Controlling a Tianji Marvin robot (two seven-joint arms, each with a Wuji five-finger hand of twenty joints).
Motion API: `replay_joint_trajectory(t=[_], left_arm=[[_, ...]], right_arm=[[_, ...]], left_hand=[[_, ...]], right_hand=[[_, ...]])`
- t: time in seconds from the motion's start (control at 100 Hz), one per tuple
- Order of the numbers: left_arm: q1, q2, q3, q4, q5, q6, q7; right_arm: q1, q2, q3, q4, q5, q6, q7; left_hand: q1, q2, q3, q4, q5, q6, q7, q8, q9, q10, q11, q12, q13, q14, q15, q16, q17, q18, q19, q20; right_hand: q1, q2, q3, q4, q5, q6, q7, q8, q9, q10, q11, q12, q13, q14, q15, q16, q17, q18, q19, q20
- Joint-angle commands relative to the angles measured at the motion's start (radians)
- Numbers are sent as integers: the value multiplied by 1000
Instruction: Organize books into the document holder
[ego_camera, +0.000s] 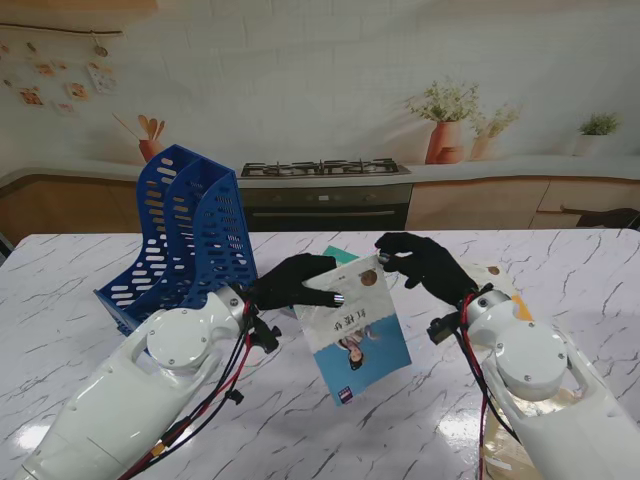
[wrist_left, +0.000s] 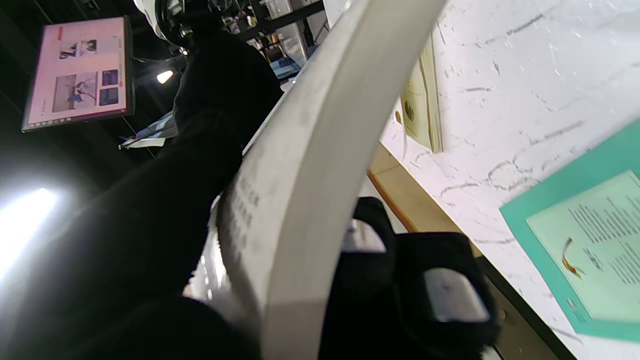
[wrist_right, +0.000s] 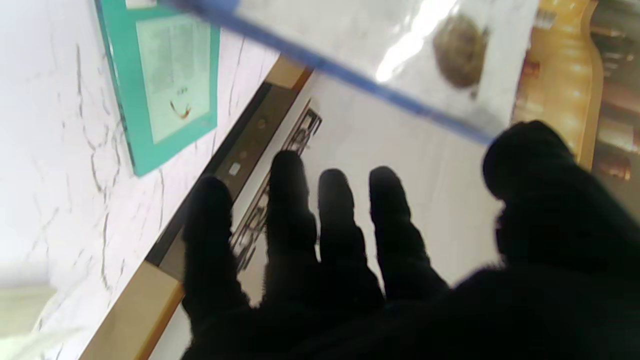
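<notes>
Gripping the blue-and-white paperback book (ego_camera: 355, 335) at its left edge, my black-gloved left hand (ego_camera: 292, 281) holds it tilted above the white marble table (ego_camera: 90, 270); the left wrist view shows fingers (wrist_left: 445, 290) on one face and thumb on the other. My right hand (ego_camera: 425, 262) sits at the book's top right corner, at about one o'clock from it, fingers spread; whether it grips I cannot tell. The blue perforated plastic document holder (ego_camera: 185, 235) stands at ten o'clock. A teal-covered book (wrist_right: 160, 80) lies flat at twelve o'clock, a cream book (wrist_left: 422, 100) at two o'clock.
</notes>
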Motion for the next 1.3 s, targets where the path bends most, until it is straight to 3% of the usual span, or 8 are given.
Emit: replay_joint_trajectory(t=[0.0, 0.3, 0.69, 1.04, 1.29], left_arm=[[17, 5, -24, -40, 28, -6, 15], [102, 17, -181, -205, 171, 129, 64], [168, 32, -341, -387, 341, 262, 74], [241, 37, -493, -524, 410, 400, 62], [269, 43, -555, -563, 471, 446, 49]], right_arm=[[-18, -14, 14, -12, 1, 9, -4], [-52, -18, 48, -12, -2, 22, -24], [-41, -25, 43, 31, 26, 45, -31], [-37, -25, 39, 39, 31, 44, -31], [-32, -25, 29, 39, 21, 27, -36]], left_hand=[[78, 35, 140, 83, 23, 28, 92, 54, 120, 62, 52, 4, 23, -125, 67, -8, 35, -87, 260, 16], [67, 31, 149, 87, 29, 18, 91, 63, 125, 57, 55, 6, 23, -122, 75, -8, 36, -85, 268, 17], [45, 20, 168, 96, 37, -2, 93, 65, 137, 43, 58, 8, 22, -110, 87, -8, 36, -70, 285, 9], [33, 13, 175, 98, 45, -13, 93, 59, 145, 37, 51, 8, 22, -101, 91, -8, 36, -64, 290, 1], [30, 12, 177, 98, 44, -18, 94, 57, 147, 35, 50, 10, 22, -97, 90, -8, 36, -61, 290, -4]], right_hand=[[-30, 20, -32, 50, -42, 1, -20, 0, -41, -15, -13, -9, -14, 0, -19, -15, -12, 20, -10, -10], [-20, 18, -50, 55, -33, -3, -15, 0, -30, -18, -10, -9, -16, -9, -32, -14, -35, 13, -39, -19], [-31, 3, -28, 58, -24, -7, -10, -3, -17, -14, -9, -10, -4, -6, -27, -8, -37, 20, -42, -20], [-30, 10, -13, 55, -30, 0, -13, -6, -25, -12, -13, -10, -17, -8, -30, -7, -43, 13, -45, -23], [-16, 18, -35, 56, -31, 0, -12, -5, -27, -15, -11, -8, -29, -15, -36, -8, -56, 0, -61, -29]])
